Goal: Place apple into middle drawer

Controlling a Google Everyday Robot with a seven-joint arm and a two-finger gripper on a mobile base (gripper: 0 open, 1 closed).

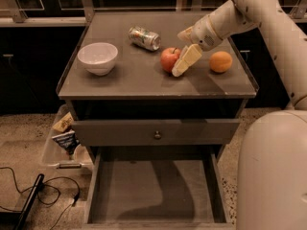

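Note:
The red apple (168, 59) sits on the top of the grey cabinet (124, 78), right of centre. My gripper (179, 53) is at the apple's right side, open, with one pale finger (186, 60) low beside the apple and the other further back. It holds nothing. The middle drawer (144, 190) is pulled out at the bottom, with a bare grey floor and nothing in it. My arm's shadow falls across it.
A white bowl (98, 57) stands at the top's left, a crushed can (144, 37) lies at the back, an orange fruit (220, 61) sits at the right. A shut drawer front with a knob (157, 134) is above the open drawer. A plastic bin of snack bags (62, 138) and a cable (29, 200) lie on the floor at the left.

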